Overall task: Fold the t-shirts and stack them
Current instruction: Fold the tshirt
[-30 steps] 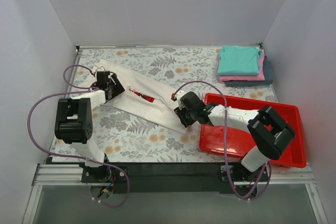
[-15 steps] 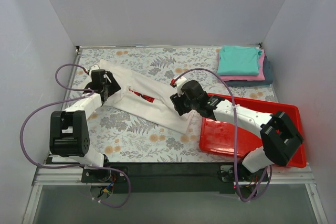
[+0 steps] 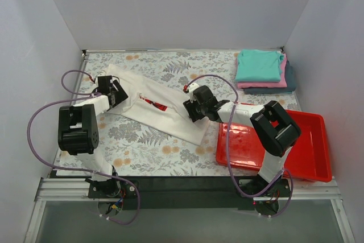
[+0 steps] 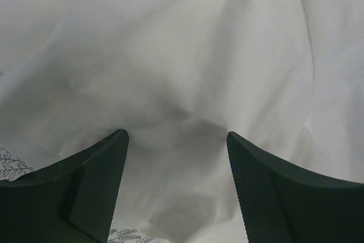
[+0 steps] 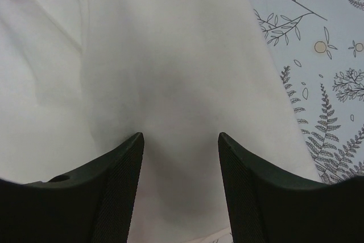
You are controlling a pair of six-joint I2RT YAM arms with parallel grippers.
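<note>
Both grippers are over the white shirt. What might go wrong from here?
The left gripper and right gripper stand open over the folded white t-shirt; closing might pinch only the top layer, spoiling the fold.
Its near corner lies beside the red tray; dragging could snag the rim.

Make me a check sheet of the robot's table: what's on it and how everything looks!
Surface: table with a flowery cover, lying flat.
Job's things: white t-shirt folded into a long strip, lying slantwise mid-table; folded stack at the back right corner, teal over pink over dark.
Clutter: red tray, front right.
Grippers: left tool open over the shirt's far left end; right tool open over its near right part.
Cables: purple cables loop loosely from both arms.
Surroundings: white walls on three sides.
</note>
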